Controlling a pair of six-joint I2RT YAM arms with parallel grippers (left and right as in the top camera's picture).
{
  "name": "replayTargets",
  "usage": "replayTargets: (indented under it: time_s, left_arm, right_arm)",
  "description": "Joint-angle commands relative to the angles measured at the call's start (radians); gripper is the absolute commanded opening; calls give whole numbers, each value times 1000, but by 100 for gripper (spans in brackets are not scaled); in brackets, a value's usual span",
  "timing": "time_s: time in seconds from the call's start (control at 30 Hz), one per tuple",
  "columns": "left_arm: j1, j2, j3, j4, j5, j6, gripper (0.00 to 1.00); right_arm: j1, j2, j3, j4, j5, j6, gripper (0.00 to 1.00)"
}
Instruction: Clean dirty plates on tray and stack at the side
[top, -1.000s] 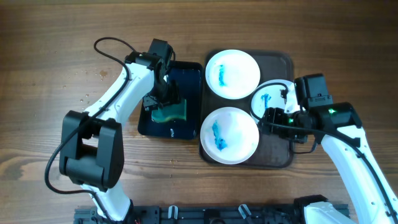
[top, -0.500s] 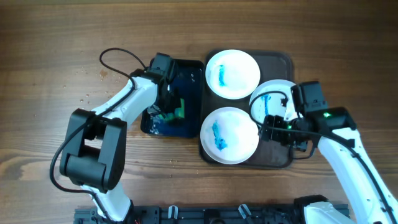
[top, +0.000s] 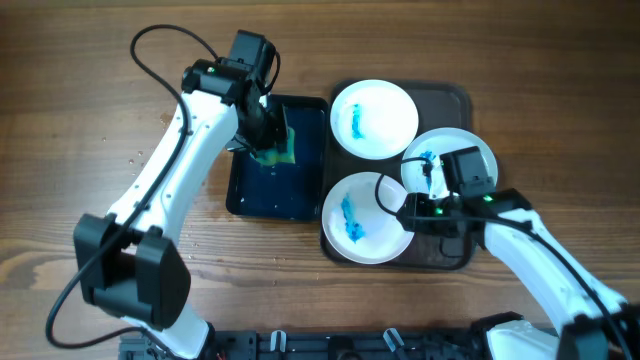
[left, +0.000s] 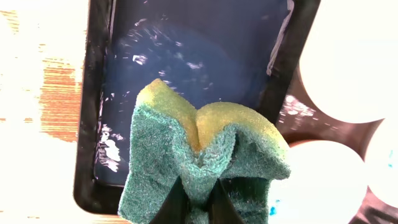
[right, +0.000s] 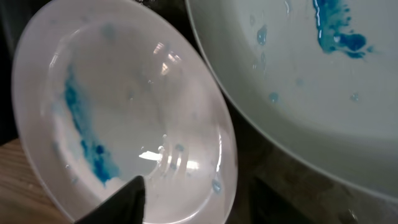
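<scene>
Three white plates smeared with blue lie on the brown tray (top: 452, 100): a far plate (top: 385, 105), a right plate (top: 465, 140) and a near plate (top: 358, 238). My left gripper (top: 268, 140) is shut on a green-and-yellow sponge (left: 205, 143), pinched and folded, held above the black basin (left: 93, 93). My right gripper (top: 398, 205) is at the near plate's right rim. In the right wrist view that plate (right: 124, 93) has its rim between the jaws of the gripper (right: 199, 186). One finger is over the plate's inside, the other is outside the rim with a gap.
The black basin (top: 240, 195) holds shallow water and sits just left of the tray on the wooden table (top: 80, 150). A second stained plate (right: 298, 81) fills the upper right of the right wrist view. A black cable (top: 165, 40) loops behind the left arm.
My left gripper closed on the sponge and raised it off the basin floor. My right gripper moved left from the right plate to the near plate's rim, its jaws narrowing.
</scene>
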Motion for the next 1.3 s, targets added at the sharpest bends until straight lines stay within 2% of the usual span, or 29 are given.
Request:
replayTargets:
  time_s: [0.0,0.03,0.07,0.1,0.3,0.4,0.43,0.5,0.57,0.73,0.9,0.93,1.0,1.07,1.17,1.27]
  left_arm:
    - [-22,-44,18,-6,61,9,4]
    - [-28,-44,18,-6,60,9,4]
    - [-40,-44,18,-9,64,9,4]
    - [-51,-44,18,-10,64,9,4]
    - [-150,-30,15,46,63,-4,4]
    - [-190,-10,11,92,64,-75,4]
    - [-203,3,10,105,68,-79,4]
    - [-228,48,10,146,113,-79,4]
    - [-245,93,9,191,163,-78,4]
    - [-334,276,9,362,319,-74,4]
    - [-391,398,9,408,317,-70,4]
    - [-391,407,9,404,305,-71,4]
    - [-390,414,9,356,175,-72,4]
    - [-390,412,13,258,-84,-75,4]
    - [-384,412,13,158,-322,-74,4]
    - [-376,412,13,117,-368,-74,4]
  right_arm:
    - [6,130,-8,53,100,80,31]
    - [6,152,-8,70,100,90,25]
    - [5,174,-6,88,111,101,7]
    - [2,176,-2,84,141,135,4]
    - [-45,169,13,39,253,349,4]
    - [-66,169,13,0,273,417,4]
    - [-69,169,13,3,271,405,4]
    - [-69,169,13,34,231,270,4]
    - [-69,169,13,39,229,224,4]
    - [-69,170,12,38,219,222,4]
    - [-69,170,12,37,219,222,4]
    - [-69,170,12,37,219,222,5]
    - [-69,170,12,36,219,222,5]
    - [-69,170,12,34,219,222,5]
    - [-69,170,12,34,219,225,5]
    - [-69,170,12,35,219,226,5]
